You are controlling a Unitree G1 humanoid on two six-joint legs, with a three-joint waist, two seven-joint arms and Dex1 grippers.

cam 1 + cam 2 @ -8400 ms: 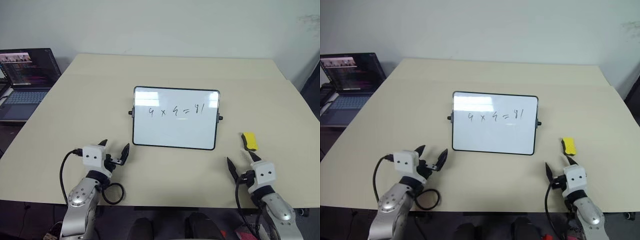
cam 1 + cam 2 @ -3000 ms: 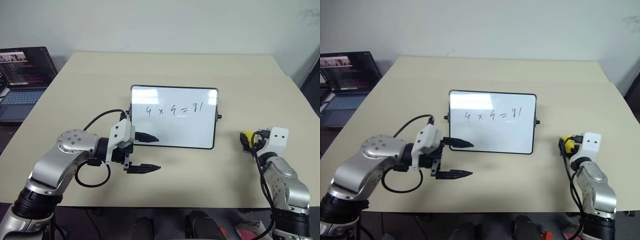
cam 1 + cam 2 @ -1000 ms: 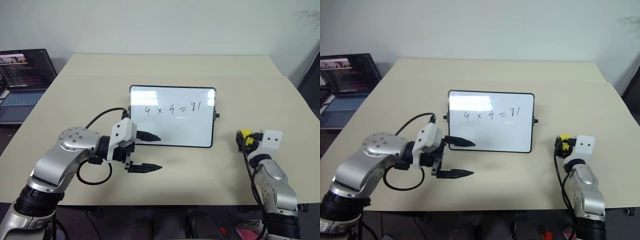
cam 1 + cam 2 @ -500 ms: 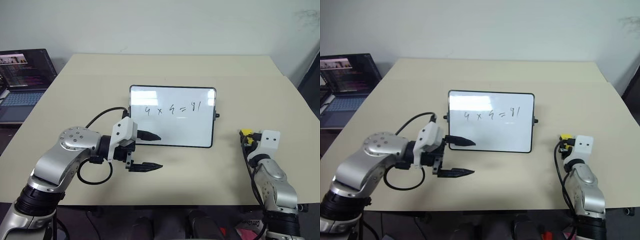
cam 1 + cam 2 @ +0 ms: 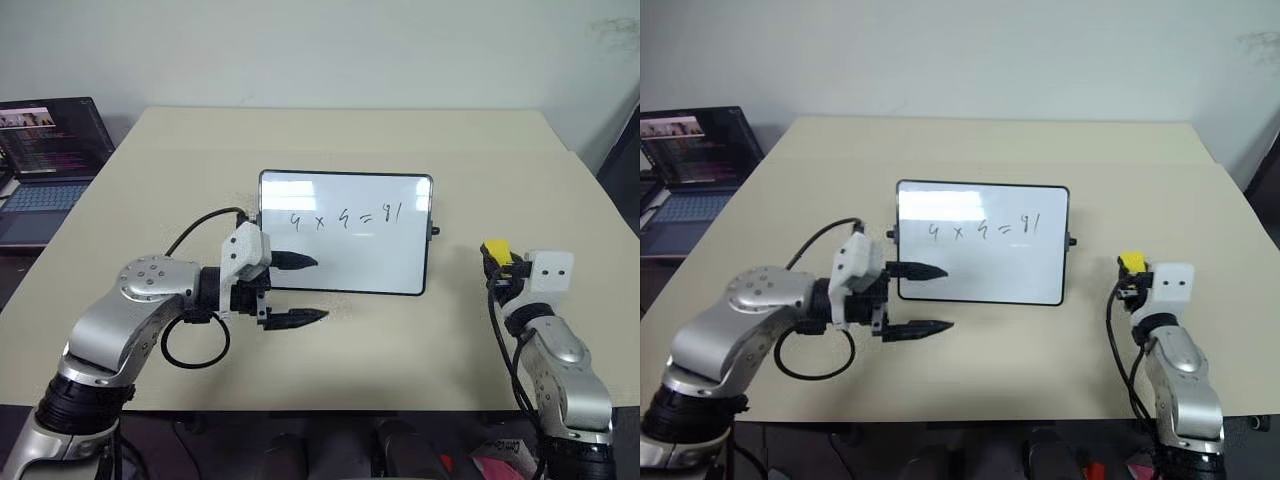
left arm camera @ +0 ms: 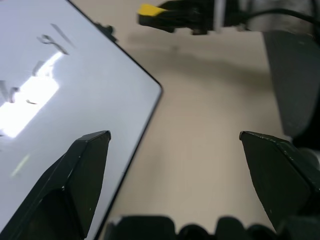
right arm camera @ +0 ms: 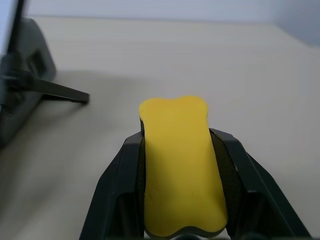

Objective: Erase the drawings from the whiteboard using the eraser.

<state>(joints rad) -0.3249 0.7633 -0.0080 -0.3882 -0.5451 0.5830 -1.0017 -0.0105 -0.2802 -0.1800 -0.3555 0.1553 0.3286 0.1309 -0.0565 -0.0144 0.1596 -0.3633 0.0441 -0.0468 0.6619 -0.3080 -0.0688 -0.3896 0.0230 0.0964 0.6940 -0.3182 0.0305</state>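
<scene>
Yellow eraser, dark beneath, sits pinched in the right gripper at the whiteboard's four o'clock; drawings intact; left gripper spread at its seven o'clock; laptop at ten.

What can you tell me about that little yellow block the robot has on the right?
The eraser is a small yellow block with rounded, slightly waisted ends and a smooth, matte top. It is clamped lengthwise between the two black fingers of the right gripper, lifted clear of the table, lying roughly level. It sits to the right of the whiteboard, apart from it.
</scene>
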